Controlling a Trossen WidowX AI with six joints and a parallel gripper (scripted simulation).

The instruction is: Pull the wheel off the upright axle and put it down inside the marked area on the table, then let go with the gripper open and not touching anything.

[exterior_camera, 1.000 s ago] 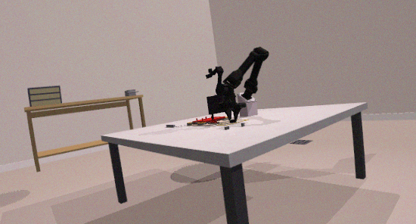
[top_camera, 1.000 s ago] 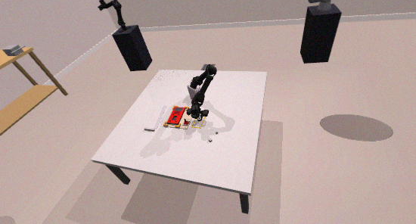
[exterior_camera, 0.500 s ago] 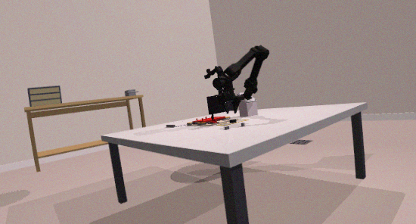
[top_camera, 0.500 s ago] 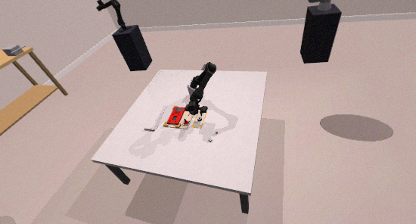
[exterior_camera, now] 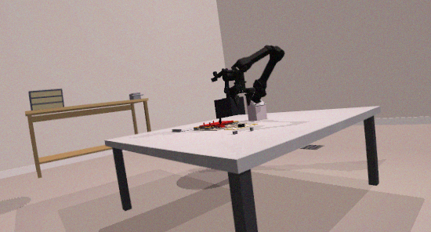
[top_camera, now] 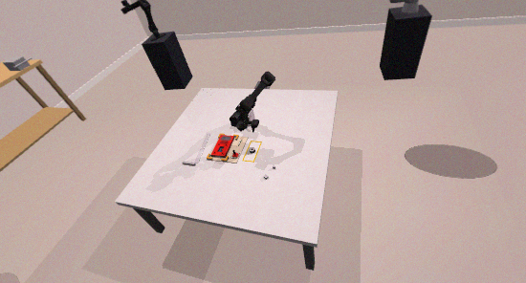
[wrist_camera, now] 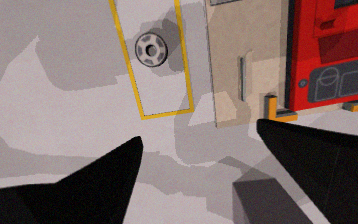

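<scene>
Wheel (wrist_camera: 151, 49) inside yellow outline (wrist_camera: 128, 65), jaws wide (empty)

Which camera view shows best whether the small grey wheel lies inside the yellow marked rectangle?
The wrist view: the small grey wheel lies flat, fully inside the yellow marked rectangle. In the top view it is a tiny dot; the exterior view does not show it clearly.
</scene>
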